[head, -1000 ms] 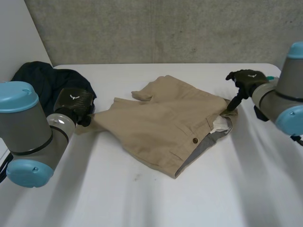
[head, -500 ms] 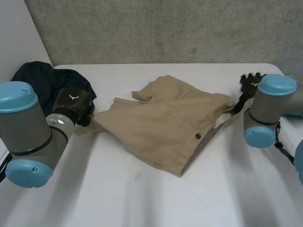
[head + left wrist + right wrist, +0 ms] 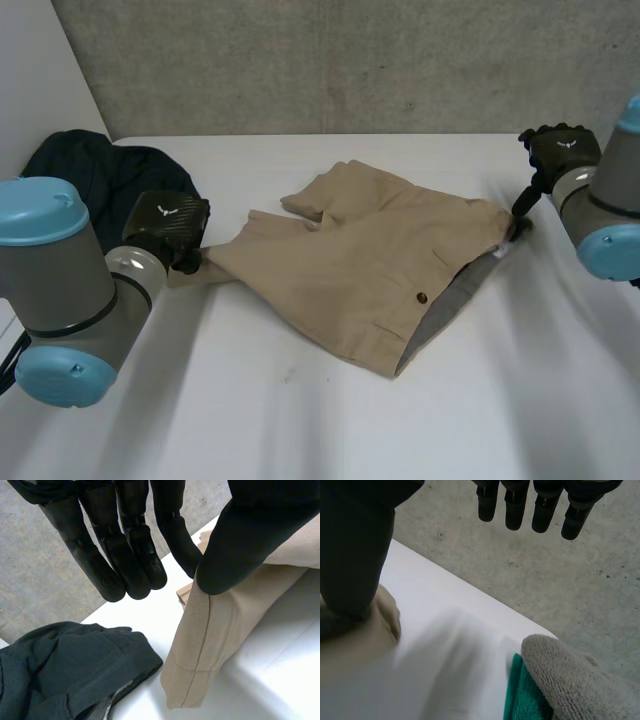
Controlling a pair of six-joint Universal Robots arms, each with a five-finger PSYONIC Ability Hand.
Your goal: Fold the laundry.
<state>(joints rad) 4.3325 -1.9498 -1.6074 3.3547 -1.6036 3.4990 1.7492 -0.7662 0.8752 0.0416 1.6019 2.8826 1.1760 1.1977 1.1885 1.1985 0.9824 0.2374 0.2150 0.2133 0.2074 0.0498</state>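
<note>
Tan shorts [image 3: 370,260] lie spread across the middle of the white table [image 3: 300,420], button and grey waistband lining toward the front right. My left hand [image 3: 172,218] is at the end of the left leg. In the left wrist view its thumb [image 3: 240,540] pinches the tan cloth [image 3: 220,625] against a finger, and the other fingers are straight. My right hand [image 3: 560,150] is at the shorts' right waist corner. Its fingers [image 3: 520,505] are straight and spread above the table, and its thumb [image 3: 355,555] rests on the tan cloth [image 3: 350,635].
A dark navy garment [image 3: 90,170] is heaped at the table's back left corner, close behind my left hand, and lies beside the leg end [image 3: 65,670]. A grey towel [image 3: 570,680] over a green cloth [image 3: 517,700] lies past my right hand. A concrete wall stands behind the table.
My right hand has moved back and to the right with the waist corner, and its fingers have straightened. The shorts are stretched flatter and sit further right. The left hand keeps its pinch.
</note>
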